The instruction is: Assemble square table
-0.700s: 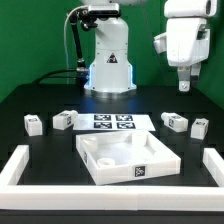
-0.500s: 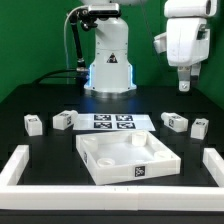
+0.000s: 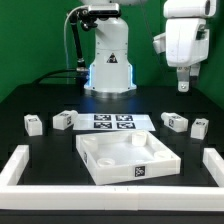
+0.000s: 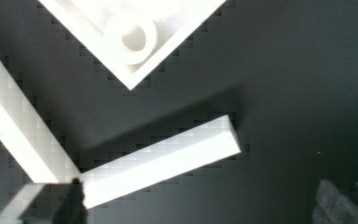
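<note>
Black bench [image 3: 40,100] stretches under everything, and on it, just in front of the marker board [image 3: 112,122], lies the slab [image 3: 128,158] of the square table. It sits flat with its raised rim upward and one tag on the near wall. It looks like stiff moulded plastic, probably light for its size and smooth enough to slip. I'd judge the rim wall the sensible place to pinch, away from the corner sockets [image 4: 131,40]. Two leg blocks [image 3: 62,120] sit to the exterior view's left of the marker board and two more leg blocks [image 3: 175,121] to its right, all apart from the slab. They look small, hard and easy to take across their flat sides. White border bars [image 3: 15,165] lie further out from the marker board. The hand [image 3: 183,88] hangs high, to the exterior view's right of the marker board. The wrist view shows its fingers spread wide and holding nothing.
</note>
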Robot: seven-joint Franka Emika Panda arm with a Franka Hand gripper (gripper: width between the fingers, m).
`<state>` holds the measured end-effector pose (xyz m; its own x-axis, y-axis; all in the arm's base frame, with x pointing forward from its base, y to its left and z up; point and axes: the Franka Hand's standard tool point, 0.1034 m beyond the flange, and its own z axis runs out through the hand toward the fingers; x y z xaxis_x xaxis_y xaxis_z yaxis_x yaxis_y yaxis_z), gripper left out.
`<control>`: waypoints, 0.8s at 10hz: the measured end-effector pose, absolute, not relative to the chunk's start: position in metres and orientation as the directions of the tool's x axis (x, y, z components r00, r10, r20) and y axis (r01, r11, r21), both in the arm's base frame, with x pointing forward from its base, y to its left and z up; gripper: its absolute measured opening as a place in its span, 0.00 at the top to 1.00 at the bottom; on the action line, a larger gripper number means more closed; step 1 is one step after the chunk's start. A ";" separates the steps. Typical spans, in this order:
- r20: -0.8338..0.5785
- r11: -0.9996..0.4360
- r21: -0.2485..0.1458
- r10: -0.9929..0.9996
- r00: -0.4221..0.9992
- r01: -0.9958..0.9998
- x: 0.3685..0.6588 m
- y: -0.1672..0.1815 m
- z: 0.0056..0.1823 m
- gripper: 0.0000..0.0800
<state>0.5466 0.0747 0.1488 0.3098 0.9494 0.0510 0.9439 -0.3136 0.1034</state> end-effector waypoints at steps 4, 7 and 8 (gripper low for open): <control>0.001 0.040 0.115 0.999 -0.041 0.993 0.531 0.011 0.124 0.19; -0.031 0.205 0.113 0.979 -0.203 0.972 0.532 0.011 0.124 0.19; -0.044 0.278 0.103 0.961 -0.275 0.955 0.530 0.006 0.121 0.19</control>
<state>0.5301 0.0064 0.1214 -0.2746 0.9605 -0.0438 0.9551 0.2778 0.1035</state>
